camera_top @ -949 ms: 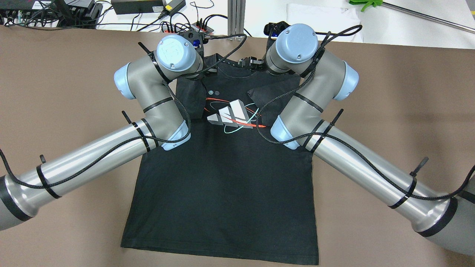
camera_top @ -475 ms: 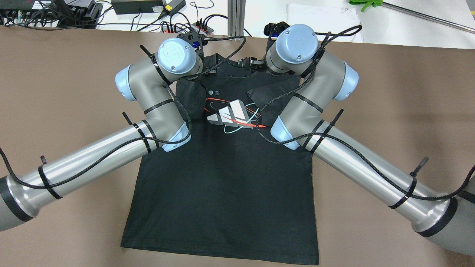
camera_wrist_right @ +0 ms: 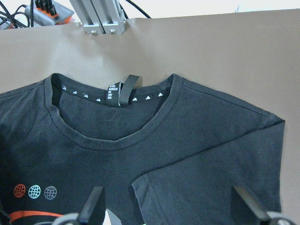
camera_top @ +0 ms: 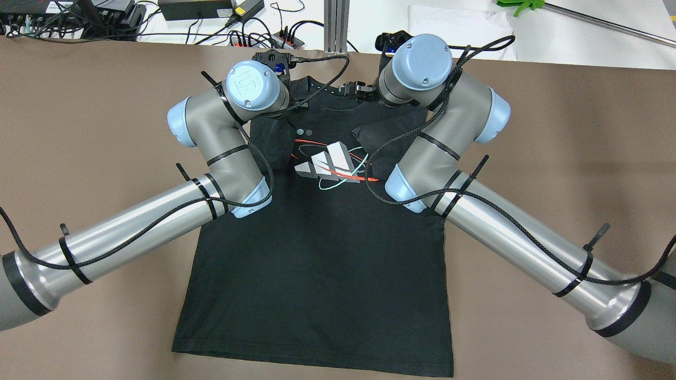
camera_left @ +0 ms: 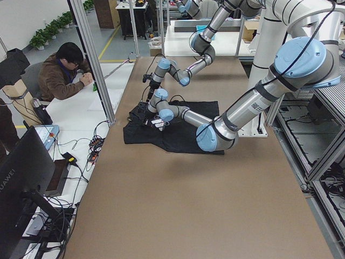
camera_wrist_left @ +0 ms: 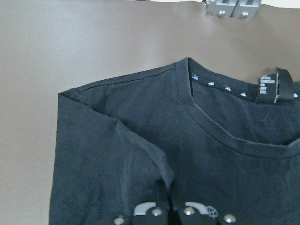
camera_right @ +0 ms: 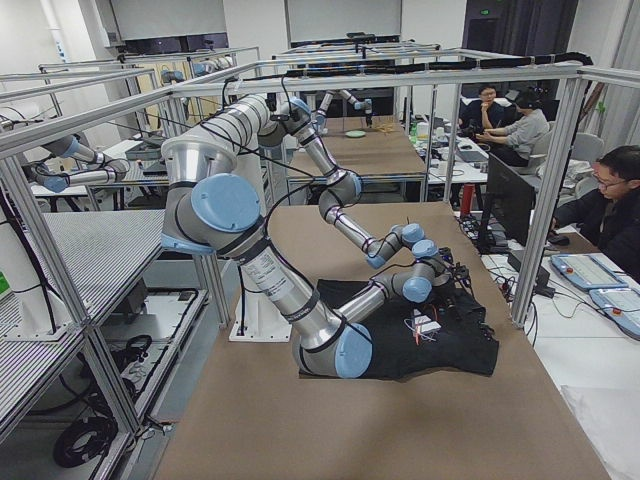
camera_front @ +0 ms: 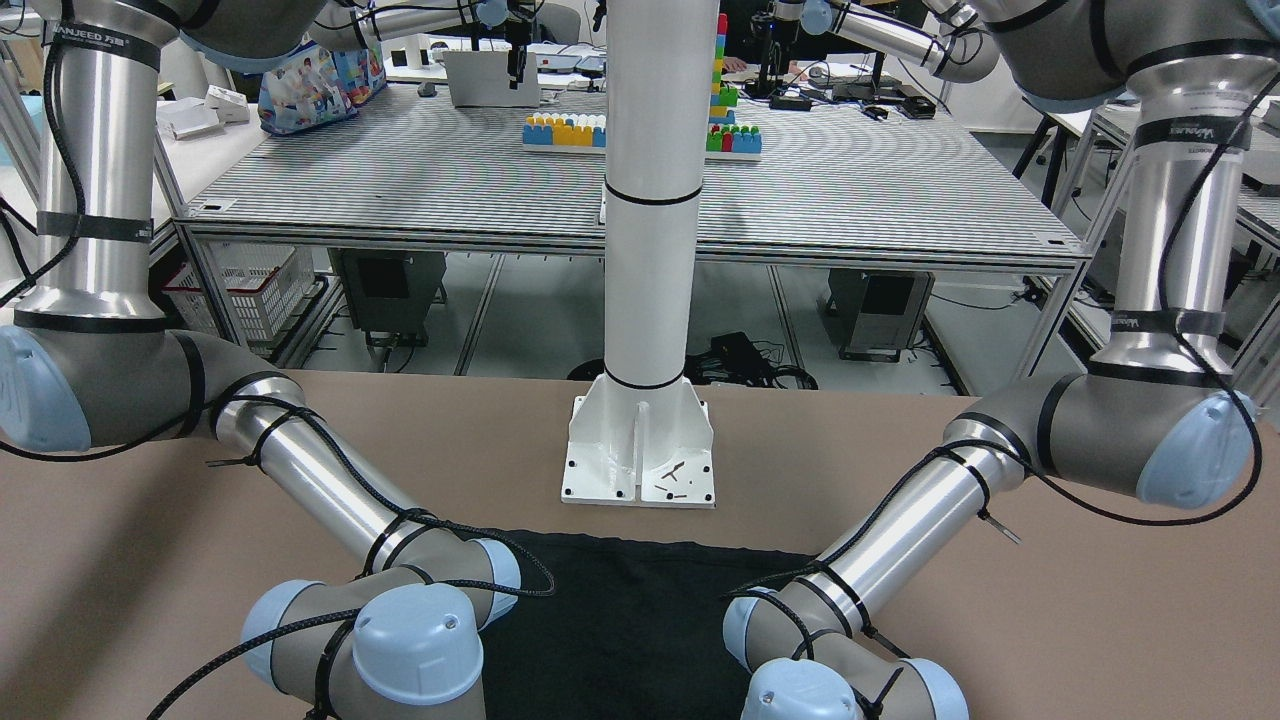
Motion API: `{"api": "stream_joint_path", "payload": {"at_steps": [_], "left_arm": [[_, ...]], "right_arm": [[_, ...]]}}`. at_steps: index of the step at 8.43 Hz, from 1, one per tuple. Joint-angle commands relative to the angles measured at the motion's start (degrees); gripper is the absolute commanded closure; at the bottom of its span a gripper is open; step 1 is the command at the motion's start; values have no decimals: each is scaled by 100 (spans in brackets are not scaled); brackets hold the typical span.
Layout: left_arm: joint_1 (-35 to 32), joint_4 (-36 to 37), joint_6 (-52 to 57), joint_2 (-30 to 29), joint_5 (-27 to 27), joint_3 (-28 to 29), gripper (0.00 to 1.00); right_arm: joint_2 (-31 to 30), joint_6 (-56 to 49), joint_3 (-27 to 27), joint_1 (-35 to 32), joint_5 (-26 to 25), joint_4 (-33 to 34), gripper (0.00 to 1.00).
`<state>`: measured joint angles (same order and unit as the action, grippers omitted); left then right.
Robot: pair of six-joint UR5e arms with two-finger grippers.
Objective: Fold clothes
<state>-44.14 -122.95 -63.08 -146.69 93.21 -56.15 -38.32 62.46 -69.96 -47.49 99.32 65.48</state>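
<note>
The black T-shirt [camera_top: 317, 253] lies flat, front up, on the brown table [camera_top: 554, 158], with a grey, red and teal print on its chest. Both sleeves are folded inward over the chest. In the left wrist view my left gripper [camera_wrist_left: 168, 206] is shut, its fingertips [camera_wrist_left: 161, 201] together on the hem corner of the folded sleeve [camera_wrist_left: 117, 154], below the collar [camera_wrist_left: 220, 136]. My right gripper [camera_wrist_right: 169, 206] is open, its fingers [camera_wrist_right: 93, 201] spread wide above the other folded sleeve [camera_wrist_right: 211, 173]. In the overhead view both grippers are mostly hidden under the wrists.
The white pillar base [camera_front: 640, 460] stands at the table's near edge behind the shirt's hem [camera_front: 620, 545]. An aluminium post [camera_wrist_right: 101, 18], a power strip and cables [camera_top: 264, 39] sit just past the collar. People sit at desks beyond the table end [camera_left: 67, 70].
My left arm's wrist and elbow have shifted slightly right and toward the robot. The right arm and the shirt look unchanged.
</note>
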Motion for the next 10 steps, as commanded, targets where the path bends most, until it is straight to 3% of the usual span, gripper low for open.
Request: {"api": "stream_joint_path", "payload": {"at_steps": [1,4,5,6,8,10], "left_arm": [[72,-10,-116,-113,-13,25,100],[99,-18,-143,-123,-14,78,100],[99,-18,-134,-123,-14,78,61],[116,-27,-143,-123,-179,104,1],[108,-167,-152,-140,-172,35,0],[-6,-291,-396,-106,431,-420,0]], "right_arm": [[-8,-15,0,-15,0,0,6],[-17,-6,0,-24,0,0,6],[-17,3,0,-24,-9,9,6],[-17,3,0,-24,-9,9,6],[-17,-14,0,-85,9,9,6],[0,11,-9,-208,218,79,6]]}}
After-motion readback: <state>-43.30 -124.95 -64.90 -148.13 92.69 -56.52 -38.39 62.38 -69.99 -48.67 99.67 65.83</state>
